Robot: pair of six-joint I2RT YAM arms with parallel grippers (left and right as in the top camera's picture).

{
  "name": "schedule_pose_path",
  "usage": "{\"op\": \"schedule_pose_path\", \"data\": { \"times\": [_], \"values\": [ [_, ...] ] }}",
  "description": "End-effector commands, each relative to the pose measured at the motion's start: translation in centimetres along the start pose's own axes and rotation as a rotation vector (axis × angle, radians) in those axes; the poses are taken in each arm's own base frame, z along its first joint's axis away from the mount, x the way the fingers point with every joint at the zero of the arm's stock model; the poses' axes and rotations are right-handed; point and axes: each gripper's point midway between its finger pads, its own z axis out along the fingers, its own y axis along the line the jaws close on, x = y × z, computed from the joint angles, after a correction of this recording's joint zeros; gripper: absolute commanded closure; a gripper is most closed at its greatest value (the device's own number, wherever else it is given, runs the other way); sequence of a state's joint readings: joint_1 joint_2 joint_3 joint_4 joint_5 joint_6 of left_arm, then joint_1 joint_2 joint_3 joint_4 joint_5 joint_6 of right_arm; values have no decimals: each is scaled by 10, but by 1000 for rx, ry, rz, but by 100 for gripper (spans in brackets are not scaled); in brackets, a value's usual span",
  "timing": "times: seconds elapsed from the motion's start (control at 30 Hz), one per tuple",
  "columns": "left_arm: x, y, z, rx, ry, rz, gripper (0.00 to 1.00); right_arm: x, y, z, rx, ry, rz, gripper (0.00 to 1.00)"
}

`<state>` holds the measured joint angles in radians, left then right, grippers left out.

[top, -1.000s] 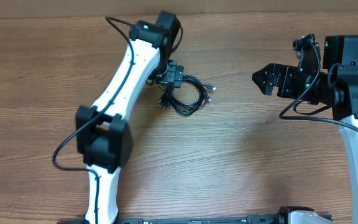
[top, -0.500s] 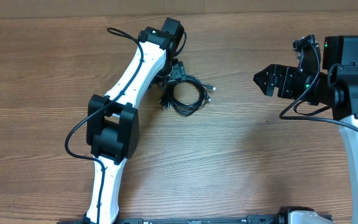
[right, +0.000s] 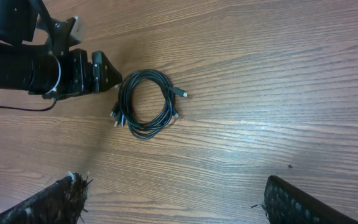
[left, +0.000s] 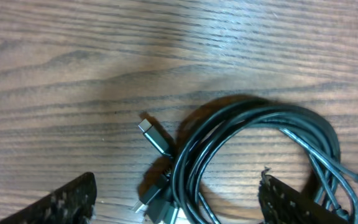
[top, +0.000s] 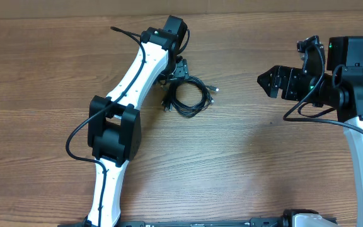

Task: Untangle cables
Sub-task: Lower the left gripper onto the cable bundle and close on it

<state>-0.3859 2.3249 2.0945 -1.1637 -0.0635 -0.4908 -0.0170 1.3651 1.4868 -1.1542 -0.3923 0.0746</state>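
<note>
Since a second ago the left arm has swung its elbow toward the right, and the left gripper now sits slightly farther up the table; the right gripper has not shifted. The cables lie coiled on the table just below the left gripper, whose fingers stand wide apart and clamp nothing. In the wrist view only the coil's left part lies between those fingers, its lower part cut off by the frame edge, so we cannot tell whether they touch it. The right gripper's fingers are also spread, well apart from the coil. The cords are thin, glossy and black in round loops, with several plugs poking out; the table is grained wood.
</note>
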Motion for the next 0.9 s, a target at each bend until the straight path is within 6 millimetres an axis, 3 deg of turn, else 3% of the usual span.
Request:
{"op": "schedule_pose_path", "data": {
  "times": [0.0,0.3,0.4,0.47,0.73,0.77,0.83,0.87],
  "values": [
    [3,0,5,-4,16,225,18,-5,5,-7,-3,-25,-20,10],
    [-1,-4,9,15,-8,564,18,-4,5,-7,-3,-25,-20,10],
    [1,-4,16,15,-6,666,12,-4,5,-7,-1,-22,-19,10],
    [5,-2,22,15,8,706,9,-4,4,-7,5,-22,-19,10],
    [15,1,37,24,31,747,14,-4,4,-7,5,-22,-19,10],
    [15,-1,38,34,29,746,18,-4,4,-7,5,-22,-19,10],
    [15,-4,39,51,22,746,42,-4,4,-7,5,-21,-18,10],
    [14,-6,39,58,17,745,49,-3,4,-7,5,-20,-18,10]
  ]
}}
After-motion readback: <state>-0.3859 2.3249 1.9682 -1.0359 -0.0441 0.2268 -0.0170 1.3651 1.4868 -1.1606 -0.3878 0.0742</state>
